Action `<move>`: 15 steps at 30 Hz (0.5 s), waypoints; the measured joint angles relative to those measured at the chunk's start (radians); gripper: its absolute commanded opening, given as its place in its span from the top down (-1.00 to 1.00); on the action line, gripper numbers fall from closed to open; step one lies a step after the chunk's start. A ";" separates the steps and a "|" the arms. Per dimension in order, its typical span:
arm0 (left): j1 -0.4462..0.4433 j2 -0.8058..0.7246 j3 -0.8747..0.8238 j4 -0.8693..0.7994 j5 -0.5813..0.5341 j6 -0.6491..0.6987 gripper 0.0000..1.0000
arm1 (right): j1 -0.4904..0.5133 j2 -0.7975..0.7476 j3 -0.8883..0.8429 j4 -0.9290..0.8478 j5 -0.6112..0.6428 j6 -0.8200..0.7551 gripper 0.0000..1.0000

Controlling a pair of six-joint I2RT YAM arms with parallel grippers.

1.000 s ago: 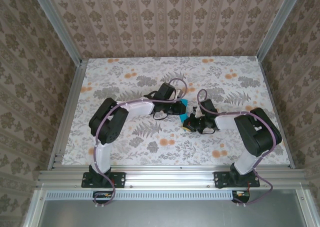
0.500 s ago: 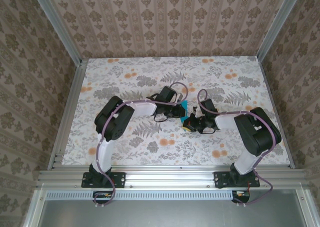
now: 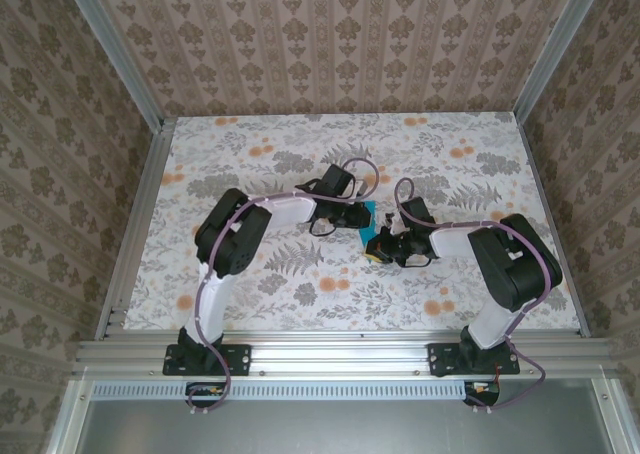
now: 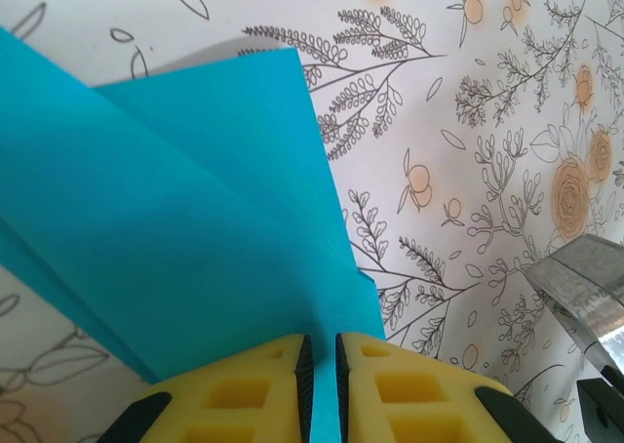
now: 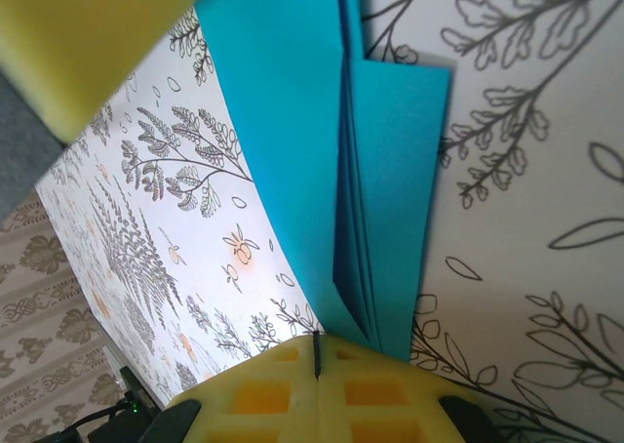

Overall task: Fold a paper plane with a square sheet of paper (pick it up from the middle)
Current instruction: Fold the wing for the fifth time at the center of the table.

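Observation:
The cyan sheet of paper (image 4: 195, 219) is folded into a narrow shape of several layers, like a paper plane's body, and lies low over the floral table near its middle (image 3: 369, 210). My left gripper (image 4: 320, 341) is shut on one edge of it, with cyan showing in the thin slit between the pads. In the top view, the left gripper (image 3: 357, 217) is at the paper's left edge and the right gripper (image 3: 373, 246) at its front end. My right gripper (image 5: 317, 343) has its pads pressed together with nothing between them. The paper's stacked layers (image 5: 390, 150) run under its right finger (image 5: 390, 389).
The floral table (image 3: 250, 274) stretches out on all sides of the paper. Aluminium rails (image 3: 135, 224) and wallpapered walls bound it. A yellow finger of the left gripper (image 5: 88, 33) looms blurred close to the right wrist camera. A metal part of the right arm (image 4: 585, 287) sits at the left wrist view's right edge.
The left arm's elbow has swung right and slightly back, and its wrist has shifted slightly toward the back. The paper stays pinched in it. The right arm has not moved.

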 measured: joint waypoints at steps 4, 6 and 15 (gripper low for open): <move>0.012 0.023 0.039 -0.038 0.031 0.017 0.62 | -0.001 -0.002 -0.002 0.000 0.000 -0.008 0.89; 0.018 0.031 0.050 -0.047 0.047 0.021 0.62 | -0.005 -0.006 -0.006 0.000 0.000 -0.017 0.89; 0.049 0.058 0.091 -0.055 0.071 0.028 0.62 | -0.019 -0.037 -0.026 -0.043 0.003 -0.060 0.89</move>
